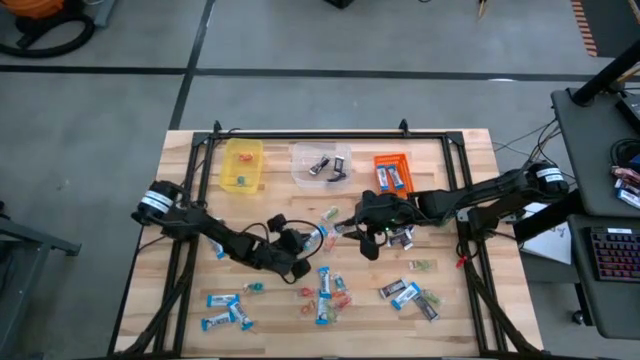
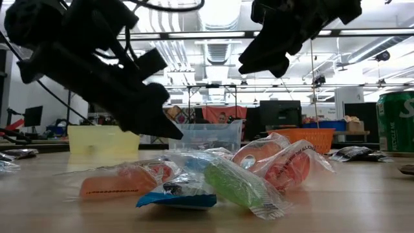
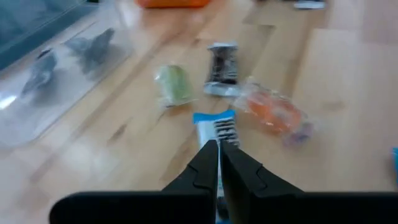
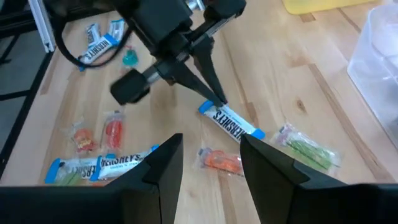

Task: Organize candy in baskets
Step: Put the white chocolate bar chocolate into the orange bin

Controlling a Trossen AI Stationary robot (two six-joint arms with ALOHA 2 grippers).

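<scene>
Blue-and-white Hershey's bar [image 4: 231, 122] lies flat on the wooden table [image 1: 460, 300], and the left gripper [image 4: 217, 99] has its two fingers clenched together, empty, just above the bar's near end, as both wrist views show. The fingers hover over the crimped tip of the wrapper rather than over the body of the bar. That looks like the weak point: gripped and lifted from here, the foil could slide out of the jaws, or the bar could swing and drop short of a basket.

Just beyond the left gripper's tips lie a green candy [image 3: 173, 85], a dark wrapped piece [image 3: 222, 66] and an orange candy [image 3: 273, 113], all close to the bar. A dragged lift might sweep them along or scatter them.

The right gripper [image 4: 210, 163] hovers with its jaws parted and nothing between them, looking down at a slant on the same bar. The two arms are near each other, so a rising left arm could clip it.

Well ahead of both grippers stand the yellow basket [image 1: 242, 165], the clear basket [image 1: 320, 162] and the orange basket [image 1: 393, 172]; the last already holds blue-and-white bars.
</scene>
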